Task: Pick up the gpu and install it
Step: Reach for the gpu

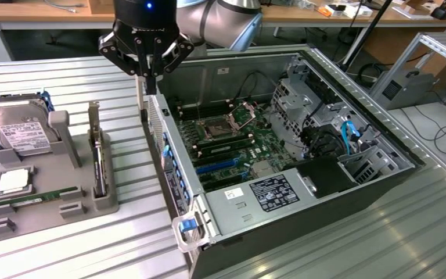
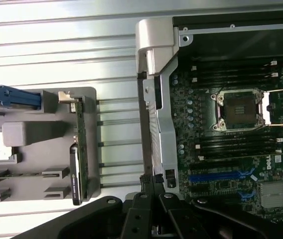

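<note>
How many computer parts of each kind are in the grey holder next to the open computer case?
hard drive: 1
gpu: 1
memory stick: 1
processor: 1
Total: 4

Hard drive [image 1: 18,132] and memory stick [image 1: 33,196] sit in a grey holder [image 1: 45,225]; computer case [image 1: 231,72] stands open.
</note>
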Robot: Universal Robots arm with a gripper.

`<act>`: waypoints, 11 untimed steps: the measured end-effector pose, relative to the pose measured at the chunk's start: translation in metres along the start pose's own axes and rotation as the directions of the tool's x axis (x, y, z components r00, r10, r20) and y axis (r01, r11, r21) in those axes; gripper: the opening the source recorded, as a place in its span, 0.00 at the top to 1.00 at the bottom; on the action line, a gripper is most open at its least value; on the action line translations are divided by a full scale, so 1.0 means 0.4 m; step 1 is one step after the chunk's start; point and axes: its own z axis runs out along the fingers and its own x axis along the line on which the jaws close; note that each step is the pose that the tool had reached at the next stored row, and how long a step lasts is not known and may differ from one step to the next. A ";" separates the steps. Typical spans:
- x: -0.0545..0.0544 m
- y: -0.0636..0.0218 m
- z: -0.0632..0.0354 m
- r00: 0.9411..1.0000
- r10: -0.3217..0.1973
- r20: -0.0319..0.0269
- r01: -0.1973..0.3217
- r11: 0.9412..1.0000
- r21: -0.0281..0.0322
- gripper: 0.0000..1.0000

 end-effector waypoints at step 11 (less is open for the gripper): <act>0.027 -0.002 -0.001 1.000 0.000 0.000 0.000 1.000 0.000 0.89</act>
